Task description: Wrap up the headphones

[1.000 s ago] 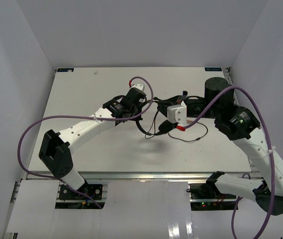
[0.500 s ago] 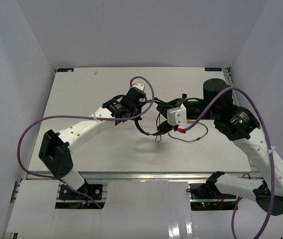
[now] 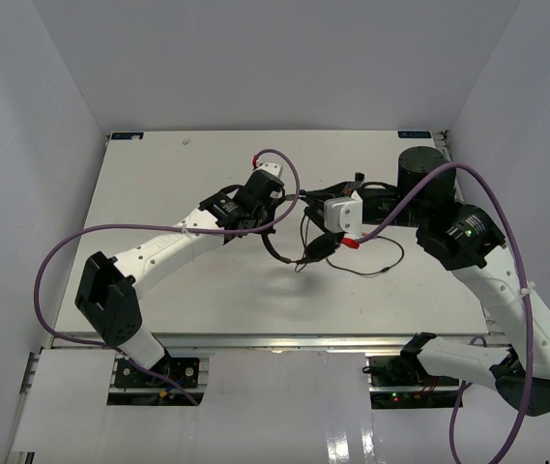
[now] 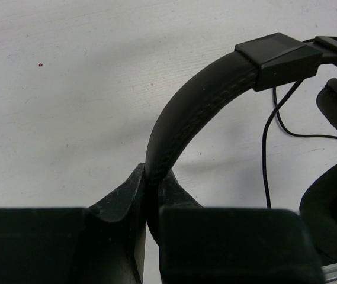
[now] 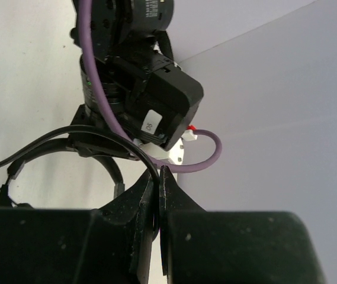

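Note:
The black headphones (image 3: 350, 196) are held up over the table middle between my two grippers. In the left wrist view the padded headband (image 4: 192, 115) runs down into my left gripper (image 4: 151, 177), which is shut on it; an earcup (image 4: 333, 210) and the thin cord (image 4: 265, 148) show at the right. My left gripper also shows from above (image 3: 284, 206). My right gripper (image 5: 157, 177) is shut on the thin black cord (image 5: 134, 149), above the headphones. Slack cord (image 3: 376, 268) loops on the table. The plug is not visible.
The white table (image 3: 159, 184) is walled by white panels at the back and sides. Thick purple arm cables (image 3: 72, 242) arc over both arms. In the right wrist view the left arm's wrist (image 5: 138, 77) sits close ahead, above the jaws.
My right wrist has hardly moved, with the cord pinched. The left arm and headband stay put.

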